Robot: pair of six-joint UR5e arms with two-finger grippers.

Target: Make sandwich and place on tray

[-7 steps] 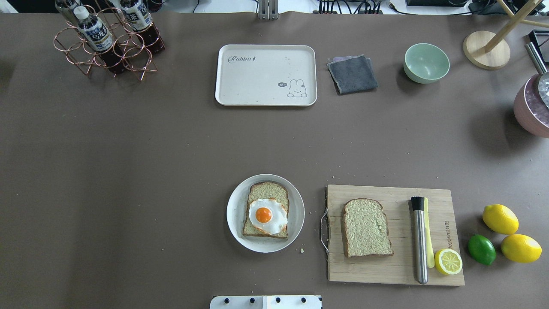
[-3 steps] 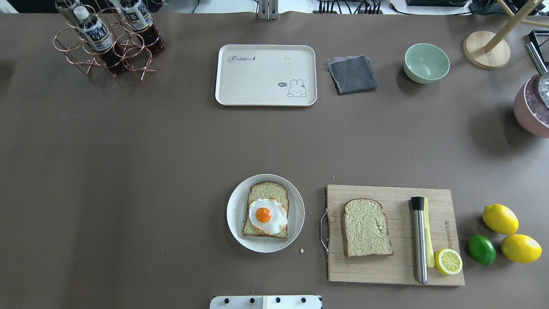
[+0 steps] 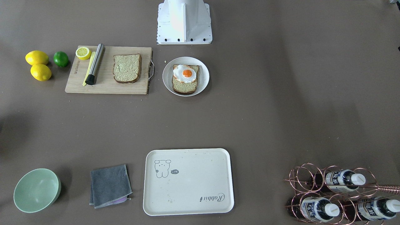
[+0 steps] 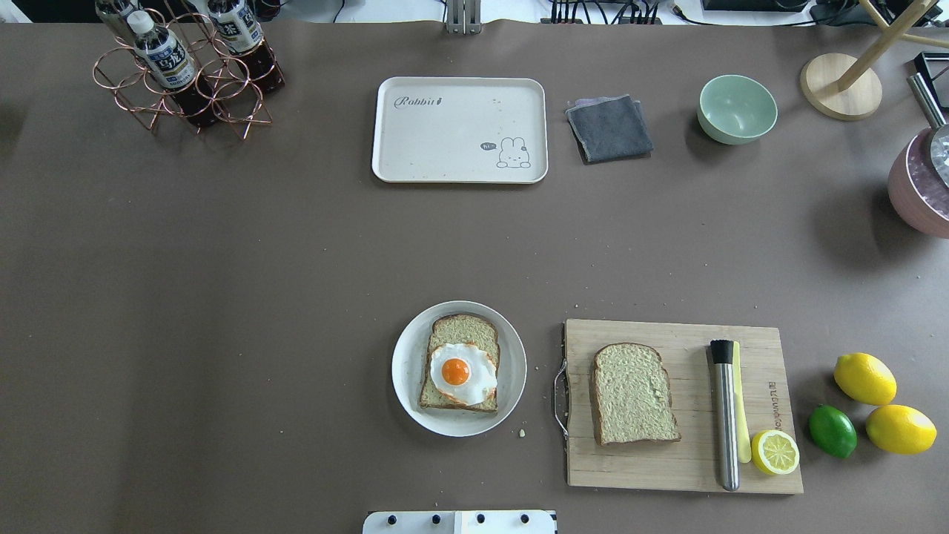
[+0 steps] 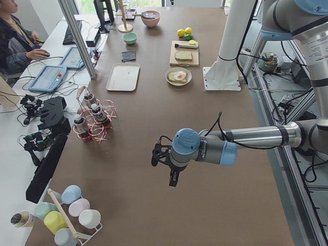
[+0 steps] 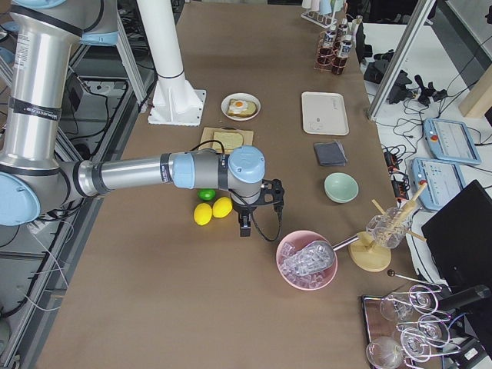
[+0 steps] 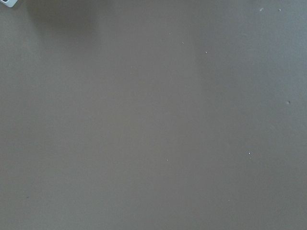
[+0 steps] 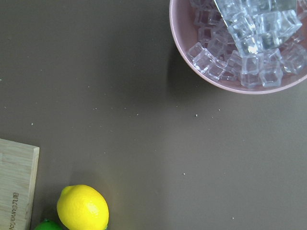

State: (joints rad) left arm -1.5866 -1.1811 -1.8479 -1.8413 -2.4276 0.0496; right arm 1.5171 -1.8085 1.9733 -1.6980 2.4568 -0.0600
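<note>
Bread slice [image 4: 463,330] with fried egg [image 4: 463,373] on plate [image 4: 405,367]. Second slice [image 4: 635,393] on cutting board [image 4: 689,471], beside plate. Tray [image 4: 445,141] well apart, across table. Left gripper [image 5: 173,180] over bare tabletop; right gripper [image 6: 244,224] near lemons [image 6: 213,211]. Finger spread of either: cannot tell.

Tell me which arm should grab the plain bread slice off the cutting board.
Right, probably. The right gripper hangs by the lemons beside the cutting board with the bread slice; the left gripper is far down the table.
</note>
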